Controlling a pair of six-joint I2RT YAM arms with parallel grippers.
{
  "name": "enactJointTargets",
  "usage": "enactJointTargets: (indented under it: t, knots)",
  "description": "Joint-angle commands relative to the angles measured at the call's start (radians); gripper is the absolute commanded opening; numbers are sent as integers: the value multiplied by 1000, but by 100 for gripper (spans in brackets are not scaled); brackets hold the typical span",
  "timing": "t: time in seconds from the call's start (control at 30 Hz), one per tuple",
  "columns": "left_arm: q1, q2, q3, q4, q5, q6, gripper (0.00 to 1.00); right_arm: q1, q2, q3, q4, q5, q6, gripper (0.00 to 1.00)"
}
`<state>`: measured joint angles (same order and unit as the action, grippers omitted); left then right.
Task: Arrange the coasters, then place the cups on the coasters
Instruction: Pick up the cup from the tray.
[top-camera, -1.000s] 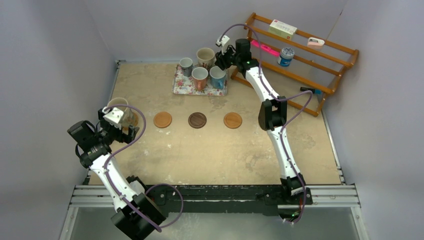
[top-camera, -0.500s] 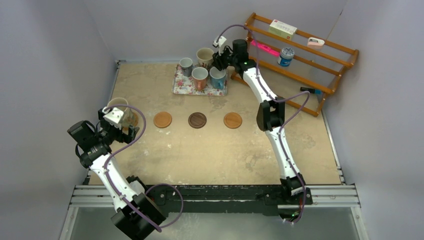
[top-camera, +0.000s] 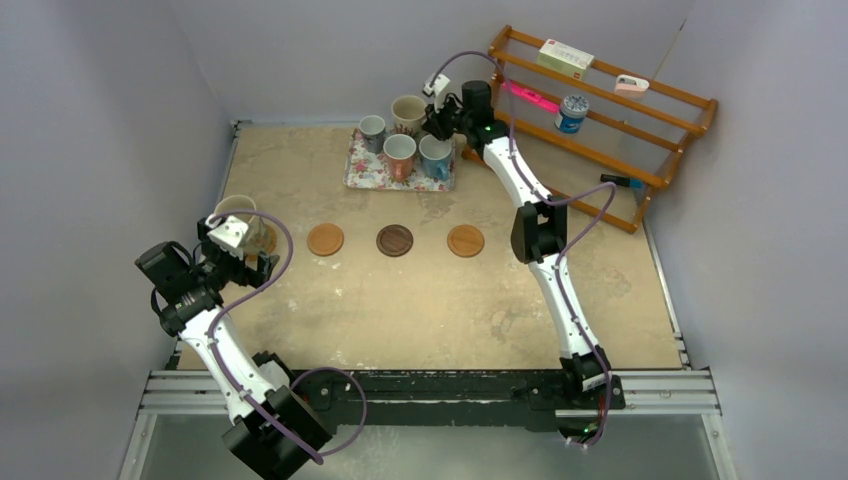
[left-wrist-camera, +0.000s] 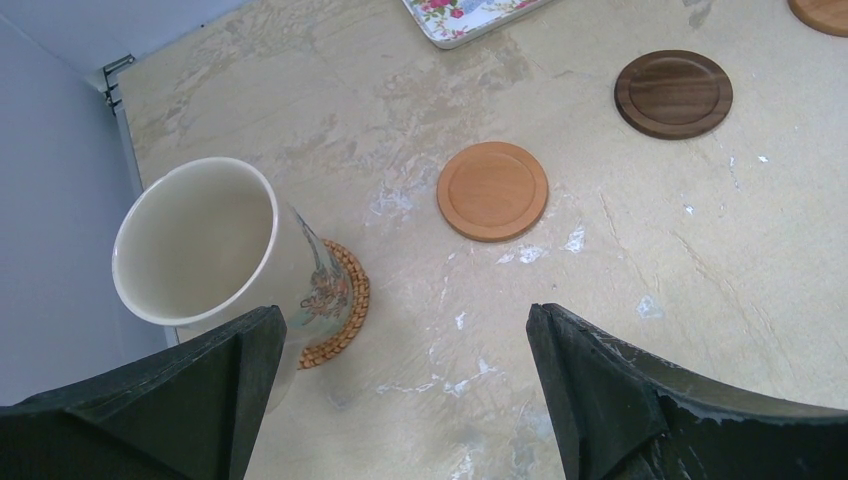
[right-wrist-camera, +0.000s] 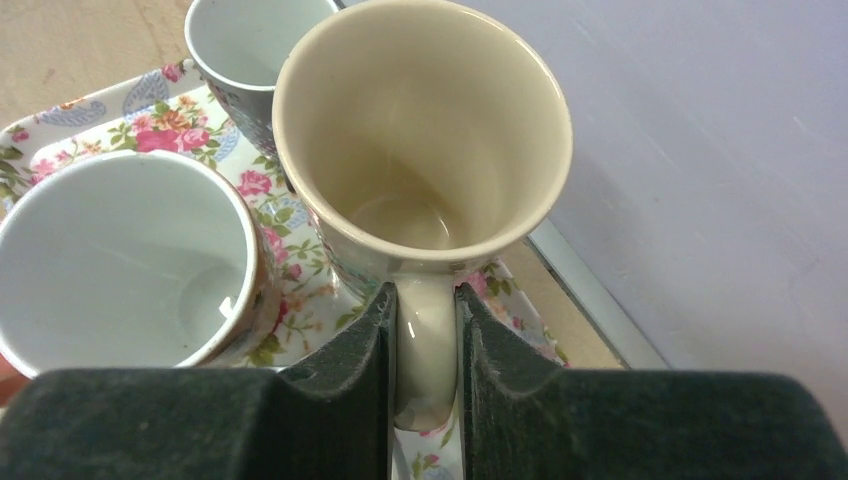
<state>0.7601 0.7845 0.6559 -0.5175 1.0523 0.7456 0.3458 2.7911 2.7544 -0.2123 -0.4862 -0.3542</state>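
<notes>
Meanwhile, holding the left gripper (left-wrist-camera: 400, 335) spread wide beside a cream mug (left-wrist-camera: 195, 245) on its woven coaster (left-wrist-camera: 343, 298); beyond three bare coasters (top-camera: 395, 240), far right, pinching the handle of the second cream mug (right-wrist-camera: 420, 130), on the floral tray (right-wrist-camera: 150, 135), in the right gripper (right-wrist-camera: 425, 335).

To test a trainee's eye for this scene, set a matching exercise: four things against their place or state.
1. left hand
2. right hand
3. dark coaster
4. tin

A. on the rack
B. shut on the tray mug by its handle
C. open, near the left mug on its woven coaster
D. between the orange coasters

Pairs: 1-C, 2-B, 3-D, 4-A
</notes>
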Motion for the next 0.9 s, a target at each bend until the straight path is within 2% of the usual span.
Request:
enactJointTargets:
  t: [0.0, 0.13, 0.2, 0.23, 0.47, 0.87]
  knots:
    - [9, -13, -10, 1, 43, 29, 100, 12, 20, 42, -12, 14, 18, 20]
    - [9, -12, -10, 0, 46, 29, 100, 12, 15, 54, -9, 23, 27, 13]
    - [8, -11, -10, 1, 46, 29, 100, 12, 12, 58, 3, 41, 40, 2]
    - [8, -11, -10, 1, 45, 29, 100, 12, 12, 63, 10, 55, 48, 0]
    - [8, -12, -10, 1, 46, 29, 100, 11, 12, 111, 58, 146, 76, 0]
    - [9, -10, -10, -1, 47, 32, 100, -1, -5, 244, 40, 157, 127, 0]
